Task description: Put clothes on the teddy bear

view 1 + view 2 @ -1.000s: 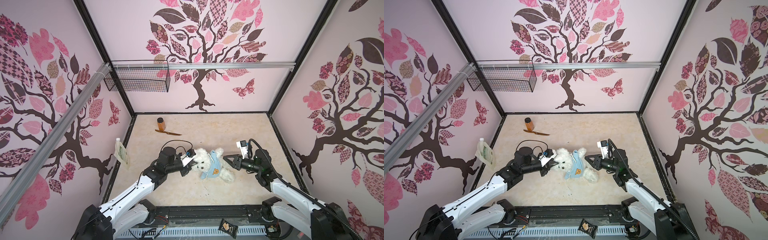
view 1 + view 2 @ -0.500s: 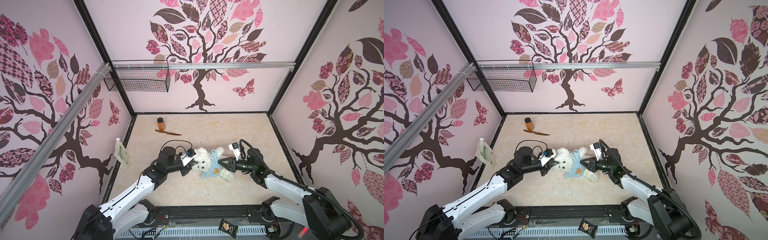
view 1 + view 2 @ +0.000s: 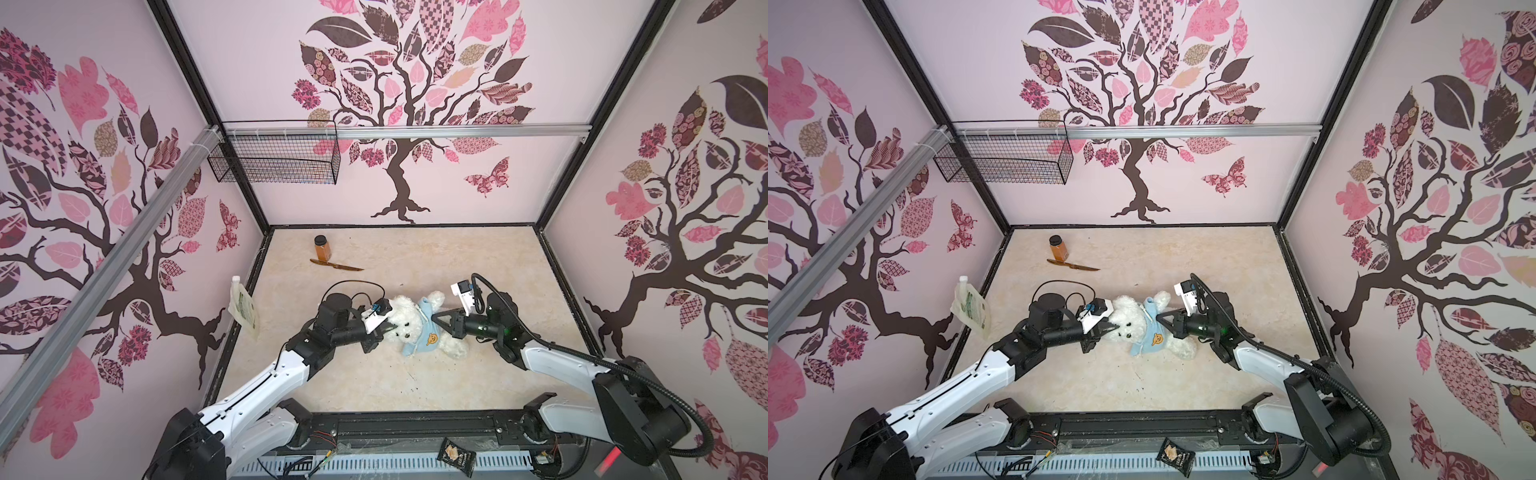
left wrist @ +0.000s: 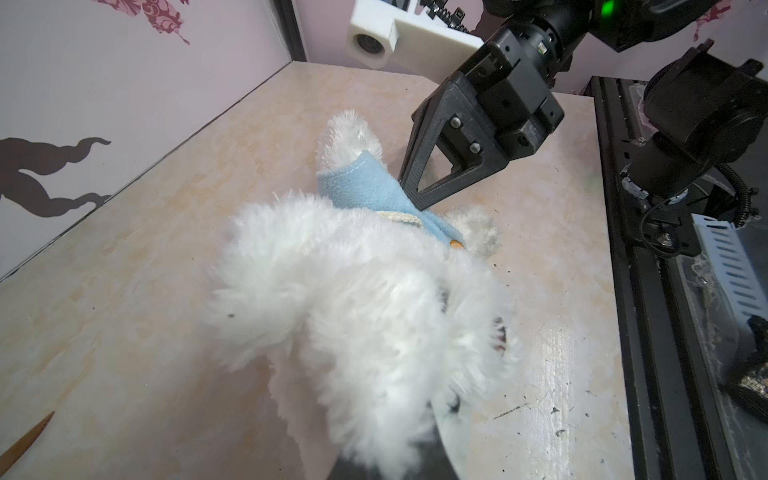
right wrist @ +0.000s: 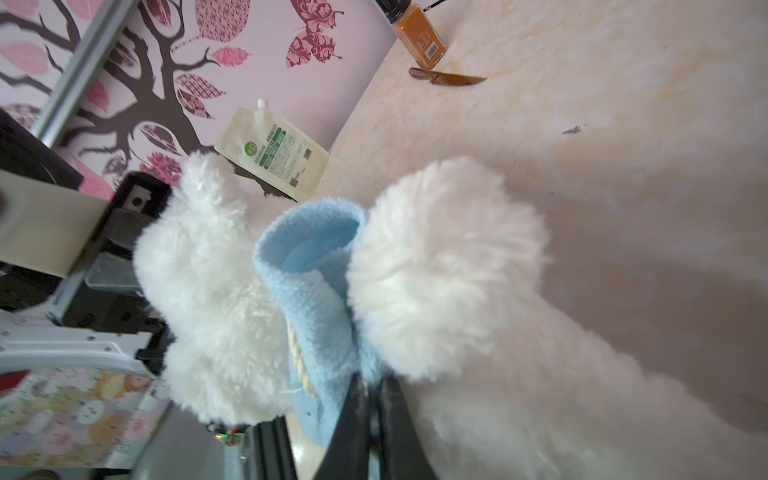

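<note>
Your white fluffy bear (image 3: 406, 321) lies on its back mid-table (image 3: 415, 376), head toward your left arm, blue shirt (image 3: 424, 337) on its chest, left gripper (image 3: 385, 328) pinching its head fur, right gripper (image 3: 434, 318) clamped on the shirt.

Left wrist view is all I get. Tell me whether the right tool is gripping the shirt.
Observer: Yes. In the right wrist view the right tool is shut, pinching the blue shirt beside a raised arm of the teddy bear.
Operator: Now report where my own left tool sits.
Observer: In a top view the left tool is shut on the fur at the teddy bear's head, on the side away from the shirt.
Operator: Name something on the table I can't see.
Observer: An amber jar stands upright near the far left corner of the tabletop.
</note>
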Tool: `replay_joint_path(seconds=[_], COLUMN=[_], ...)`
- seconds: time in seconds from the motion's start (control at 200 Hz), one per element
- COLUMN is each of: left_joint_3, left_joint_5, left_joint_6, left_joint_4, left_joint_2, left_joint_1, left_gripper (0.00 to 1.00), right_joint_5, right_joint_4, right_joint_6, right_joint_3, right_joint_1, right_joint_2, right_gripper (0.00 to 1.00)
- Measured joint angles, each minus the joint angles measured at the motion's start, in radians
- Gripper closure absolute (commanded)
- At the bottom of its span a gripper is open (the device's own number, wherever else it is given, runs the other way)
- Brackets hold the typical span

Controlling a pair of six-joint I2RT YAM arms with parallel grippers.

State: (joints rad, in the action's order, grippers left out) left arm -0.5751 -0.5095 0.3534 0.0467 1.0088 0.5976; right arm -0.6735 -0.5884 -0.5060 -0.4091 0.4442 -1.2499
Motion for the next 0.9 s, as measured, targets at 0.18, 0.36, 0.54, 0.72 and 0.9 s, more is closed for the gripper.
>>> replay_joint_path(seconds=[0.18,0.36,0.54,0.72,0.9], left_joint_3=[-0.005,-0.039,-0.057,-0.072,-0.072], left_joint_5=[0.047,0.113,0.158,0.190,0.194], left_joint_6=[0.089,0.187,0.239,0.274,0.290], left_joint_4=[0.049,0.103,0.116,0.128,0.131], left_joint_2=[0.006,0.034,0.038,0.061,0.059], left_joint_1=[0.046,0.091,0.107,0.121,0.127], left_gripper=[1.00,1.00,1.00,1.00,1.00], right_joint_5=[0.136,0.256,0.256,0.230,0.170], right_joint_4=[0.038,0.122,0.177,0.220,0.250], right_joint_6=[-0.040,-0.095,-0.154,-0.176,-0.183], right_joint_3=[0.000,-0.007,-0.013,-0.013,-0.014], right_joint_1=[0.011,0.012,-0.051,-0.110,-0.179], right_joint_2=[0.080,0.174,0.210,0.224,0.223], right_gripper=[1.00,1.00,1.00,1.00,1.00])
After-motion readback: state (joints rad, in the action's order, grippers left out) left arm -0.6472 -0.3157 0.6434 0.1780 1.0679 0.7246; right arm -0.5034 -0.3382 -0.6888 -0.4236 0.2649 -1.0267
